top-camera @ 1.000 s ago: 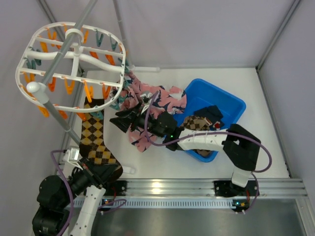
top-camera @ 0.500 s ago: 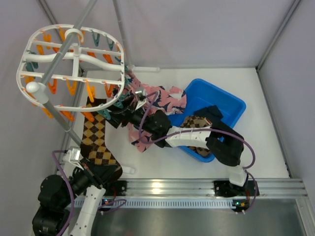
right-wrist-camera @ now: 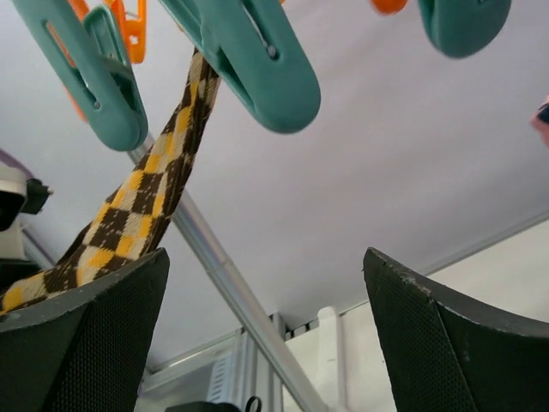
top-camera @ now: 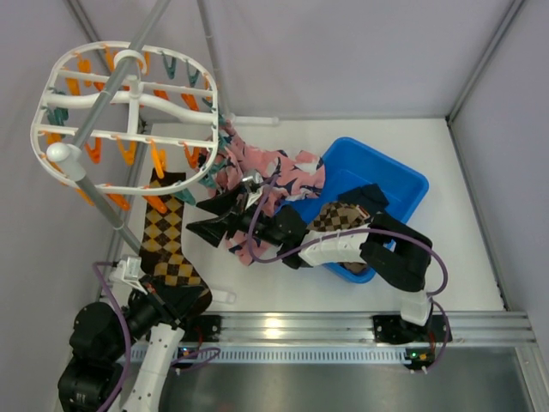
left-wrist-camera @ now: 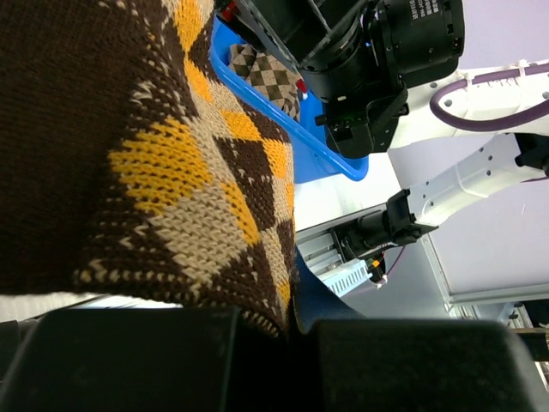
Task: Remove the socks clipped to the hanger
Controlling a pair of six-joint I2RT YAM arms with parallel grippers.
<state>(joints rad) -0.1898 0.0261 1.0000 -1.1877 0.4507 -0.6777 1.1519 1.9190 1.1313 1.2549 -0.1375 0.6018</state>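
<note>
Low at left, reaches up with the left tool (left-wrist-camera: 274, 343) pinched tight on the lower end of a brown checkered sock (top-camera: 167, 245) that runs up to the white hanger (top-camera: 38, 124). Further right, stretches the right tool (top-camera: 213, 216) leftward, spread wide and holding nothing, under the teal clips (right-wrist-camera: 257, 60) and beside pink socks (top-camera: 274, 172), with more socks (top-camera: 343, 215) in a blue bin (top-camera: 403, 184). Bears white print on the right arm's housing (left-wrist-camera: 425, 13), too blurred to read.

Teal plastic clips (right-wrist-camera: 257, 64) crowd just above the right gripper (right-wrist-camera: 266, 257); a brown-and-yellow checkered sock (right-wrist-camera: 141, 184) and a grey metal pole (right-wrist-camera: 227, 279) block one side.
</note>
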